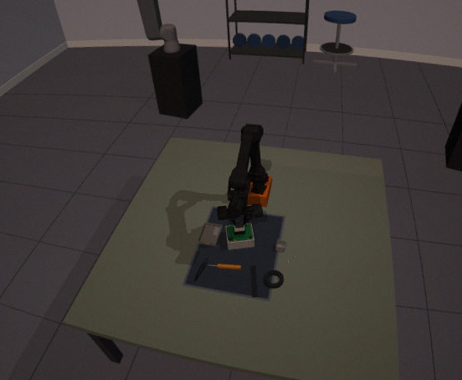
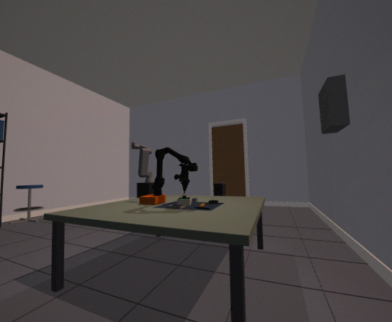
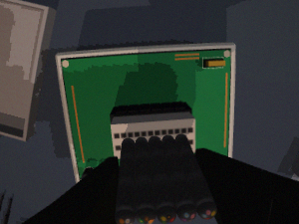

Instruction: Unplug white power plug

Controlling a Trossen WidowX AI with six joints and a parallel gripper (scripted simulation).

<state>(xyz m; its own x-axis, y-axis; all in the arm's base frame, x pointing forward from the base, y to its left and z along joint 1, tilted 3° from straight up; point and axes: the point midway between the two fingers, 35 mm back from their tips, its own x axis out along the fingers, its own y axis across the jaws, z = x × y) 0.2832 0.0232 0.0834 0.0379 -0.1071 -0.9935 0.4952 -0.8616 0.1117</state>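
Plug gripped (lettering: none legible).

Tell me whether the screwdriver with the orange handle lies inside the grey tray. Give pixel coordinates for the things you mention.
No, the screwdriver (image 1: 229, 266) (image 2: 202, 205) lies on the dark mat (image 1: 229, 280).

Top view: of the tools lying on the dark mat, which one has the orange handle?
The thin-shafted tool nearer the circuit board; the other two are black throughout.

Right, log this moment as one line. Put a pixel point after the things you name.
gripper (image 1: 239, 223) (image 2: 184, 192) (image 3: 156, 162): jaws shut on white plug (image 1: 239, 228) (image 3: 152, 126) | plug: at socket on circuit board (image 1: 233, 233) (image 3: 95, 94) | grey tray (image 1: 209, 234) (image 3: 14, 64): beside board | release: pending
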